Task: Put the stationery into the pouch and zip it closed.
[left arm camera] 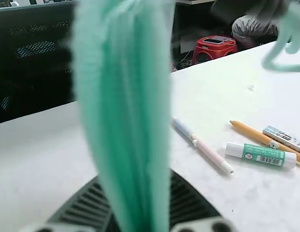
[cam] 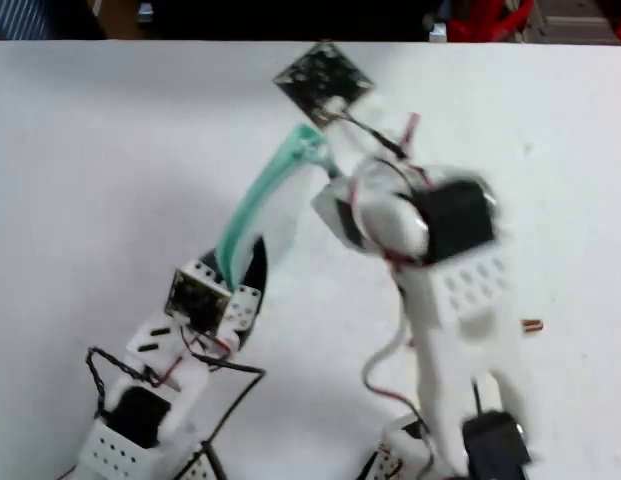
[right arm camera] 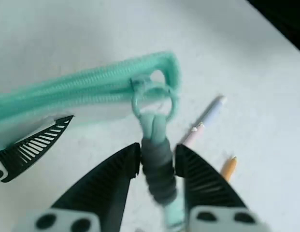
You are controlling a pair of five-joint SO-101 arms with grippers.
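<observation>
The mint pouch [cam: 252, 205] is held on edge mid-counter [cam: 110, 150], pinched by the left end effector [cam: 235, 270]. Its zipper pull [right arm camera: 158, 166] is pinched by the right end effector [right arm camera: 157, 150]. The pull should be drawn straight along the teeth, with the pouch braced taut.

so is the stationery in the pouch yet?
Out, at least these: pen, pencil and glue stick lie on the table beside the pouch. Its inside is hidden.
</observation>
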